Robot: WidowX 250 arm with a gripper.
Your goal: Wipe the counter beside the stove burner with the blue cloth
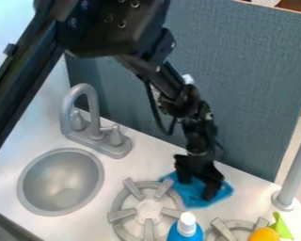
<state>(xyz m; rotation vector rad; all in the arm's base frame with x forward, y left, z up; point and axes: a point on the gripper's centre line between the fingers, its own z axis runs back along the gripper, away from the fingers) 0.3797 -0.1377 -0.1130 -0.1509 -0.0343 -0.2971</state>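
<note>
The black gripper [197, 186] hangs down at the right of centre, low over a blue cloth [195, 198] on the white counter. Its two fingers stand apart, with blue fabric showing between and below them. The cloth lies rumpled beside the left burner, near the grey back panel, and spreads out on both sides of the gripper. Whether the fingertips touch the cloth, I cannot tell.
Left burner [148, 211], right burner [234, 230], blue bottle with white cap [187, 225], orange object [264, 234] and green piece [281, 226] are in front. Sink [60, 181] and faucet [84, 106] stand left, a grey post [294, 172] right, the panel [247, 89] behind.
</note>
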